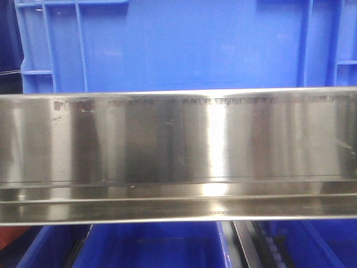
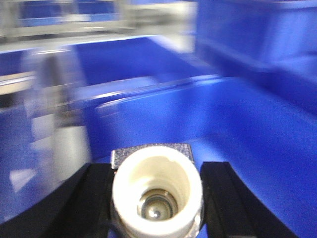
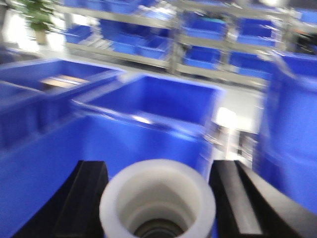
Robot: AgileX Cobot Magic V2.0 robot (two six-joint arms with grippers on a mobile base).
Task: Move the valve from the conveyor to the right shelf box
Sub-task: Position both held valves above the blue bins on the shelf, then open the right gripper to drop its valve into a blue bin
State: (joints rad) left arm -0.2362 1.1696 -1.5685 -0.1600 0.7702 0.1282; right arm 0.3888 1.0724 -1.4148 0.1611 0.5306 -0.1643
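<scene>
Blue bins (image 2: 257, 129); valve (image 2: 157, 183) in L gripper (image 2: 156, 198)

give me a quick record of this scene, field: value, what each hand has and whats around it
left hand: shut on valve, whitish base towards camera
right hand: shut on white-ended part, blurred, possibly another valve
behind valve: blue box, blurred
ahead of right hand: open blue boxes
front view: steel shelf rail, blue crate above it
conveyor: not in view
</scene>
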